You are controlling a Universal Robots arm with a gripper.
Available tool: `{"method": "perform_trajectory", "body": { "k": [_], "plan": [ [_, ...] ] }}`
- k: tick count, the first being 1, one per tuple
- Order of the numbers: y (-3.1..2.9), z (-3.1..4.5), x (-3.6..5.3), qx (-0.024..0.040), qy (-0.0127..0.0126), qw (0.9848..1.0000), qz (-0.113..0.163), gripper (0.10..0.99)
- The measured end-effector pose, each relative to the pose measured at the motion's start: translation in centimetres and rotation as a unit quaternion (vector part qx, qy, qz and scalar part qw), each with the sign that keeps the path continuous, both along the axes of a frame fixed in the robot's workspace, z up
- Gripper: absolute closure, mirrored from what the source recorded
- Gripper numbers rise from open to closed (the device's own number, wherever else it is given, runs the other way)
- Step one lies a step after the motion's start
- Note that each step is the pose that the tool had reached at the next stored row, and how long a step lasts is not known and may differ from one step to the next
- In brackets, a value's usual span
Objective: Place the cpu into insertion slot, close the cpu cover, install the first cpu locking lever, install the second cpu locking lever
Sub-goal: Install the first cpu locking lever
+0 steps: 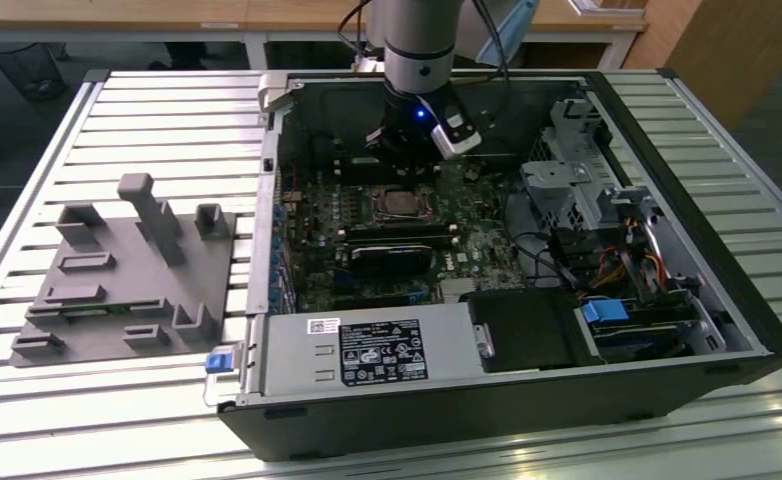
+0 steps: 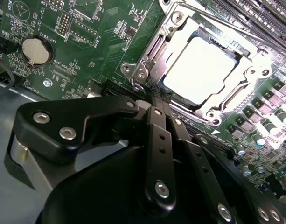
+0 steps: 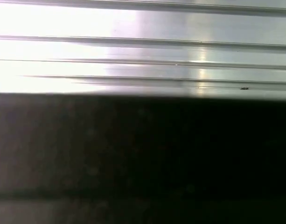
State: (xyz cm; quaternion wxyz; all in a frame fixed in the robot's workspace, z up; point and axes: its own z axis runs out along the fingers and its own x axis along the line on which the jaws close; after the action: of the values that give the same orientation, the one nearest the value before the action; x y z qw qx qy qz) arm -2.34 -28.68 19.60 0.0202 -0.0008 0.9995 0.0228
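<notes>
The cpu (image 2: 198, 70) lies with its dull silver top up in the insertion slot (image 2: 147, 60), on the green motherboard inside the open computer case. A metal cover frame (image 2: 226, 109) lies flat around the chip. A thin lever rod (image 2: 217, 23) runs along one side of the socket. My gripper (image 2: 153, 99) is shut, with its black fingertips together at the socket's corner, next to the frame's hinge end. In the exterior view the gripper (image 1: 405, 165) hangs just behind the cpu (image 1: 397, 203). Whether the tips touch the frame or a lever I cannot tell.
A round coin battery (image 2: 35, 50) sits on the board beside the gripper. Long black memory slots (image 1: 394, 238) lie in front of the socket, and the power supply (image 1: 364, 352) is at the case front. A grey fixture tray (image 1: 124, 270) stands on the slatted table (image 3: 143, 51) at the exterior view's left.
</notes>
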Motion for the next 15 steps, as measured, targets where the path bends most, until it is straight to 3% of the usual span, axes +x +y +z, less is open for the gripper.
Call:
{"method": "perform_trajectory", "body": {
  "k": [10, 15],
  "plan": [
    [0.23, 0.02, 0.07, 0.004, -0.0005, 1.0, 0.0, 0.98],
    [0.22, 1.18, 0.06, 0.0033, -0.0002, 1.0, 0.0, 0.98]
  ]
}}
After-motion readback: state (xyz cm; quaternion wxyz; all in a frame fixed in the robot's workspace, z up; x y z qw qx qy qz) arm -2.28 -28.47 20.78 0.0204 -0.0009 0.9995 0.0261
